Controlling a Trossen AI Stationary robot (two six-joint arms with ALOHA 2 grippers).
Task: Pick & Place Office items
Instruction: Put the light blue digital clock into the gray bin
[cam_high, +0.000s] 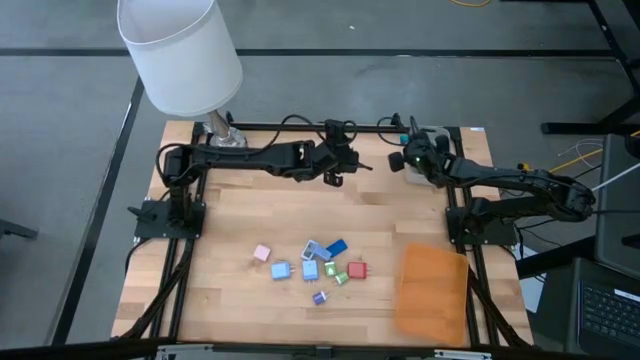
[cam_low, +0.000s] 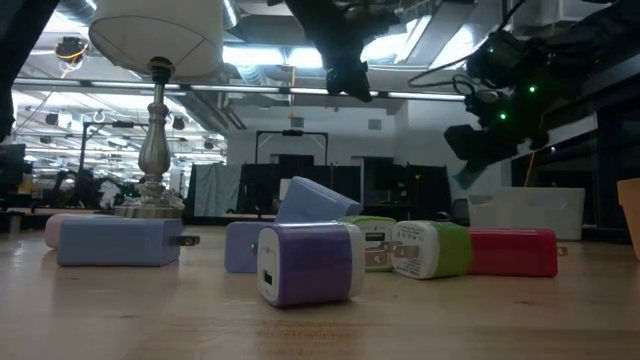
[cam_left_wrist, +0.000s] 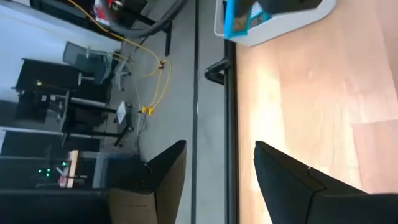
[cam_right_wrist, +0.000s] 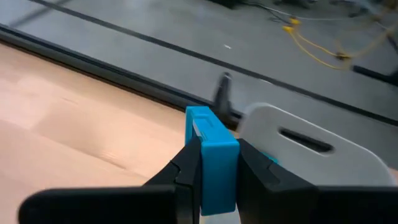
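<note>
The left arm extends horizontally along the far edge of the wooden table (cam_high: 240, 220), past the base of the lamp (cam_high: 180, 50). The left gripper (cam_high: 338, 172) sits near the middle of that far edge, raised above the surface. Its two dark fingers (cam_left_wrist: 163, 180) stand apart with nothing between them.

The office items lie in a loose cluster on the near half of the table. From left to right: a pink charger block (cam_high: 262, 254), a light blue charger block (cam_high: 281, 270), a second light blue charger block (cam_high: 311, 268), a purple charger block (cam_high: 320, 297), a green charger block (cam_high: 341, 277), a dark blue charger block, a second green charger block and a red charger block (cam_high: 358, 270). In the low view the purple block (cam_low: 310, 263) stands nearest the camera.

The right arm reaches from the right side toward the far right corner. The right gripper (cam_right_wrist: 214, 163) is clamped on a bright blue charger block (cam_right_wrist: 211, 155), held just beside the white tray (cam_right_wrist: 311, 146) at that corner.

An orange bin stands at the near right of the table.
</note>
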